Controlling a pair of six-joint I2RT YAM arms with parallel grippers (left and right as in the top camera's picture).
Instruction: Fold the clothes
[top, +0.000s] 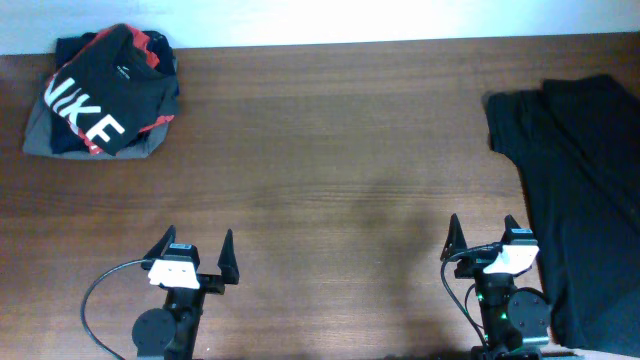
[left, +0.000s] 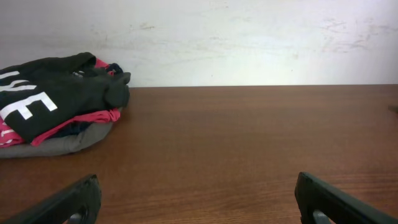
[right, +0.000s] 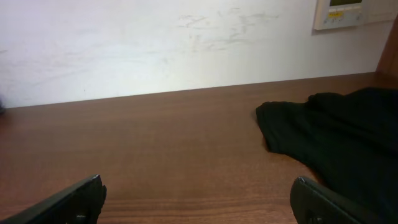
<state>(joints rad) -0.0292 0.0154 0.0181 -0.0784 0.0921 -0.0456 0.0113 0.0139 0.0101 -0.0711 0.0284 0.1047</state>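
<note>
The plain black T-shirt (top: 580, 180) lies loosely spread at the right side of the table, running off the right edge of the overhead view. It also shows in the right wrist view (right: 339, 134), ahead and to the right. My right gripper (top: 484, 240) is open and empty, just left of the shirt's lower part; its fingertips show in the right wrist view (right: 199, 196). My left gripper (top: 196, 250) is open and empty at the front left, far from the shirt; its fingertips show in the left wrist view (left: 198, 196).
A pile at the back left holds a black-and-red NIKE garment (top: 100, 95) on a grey folded garment (top: 45, 135); the pile also shows in the left wrist view (left: 53, 102). A white wall stands behind the table. A wall panel (right: 351, 12) is at the upper right.
</note>
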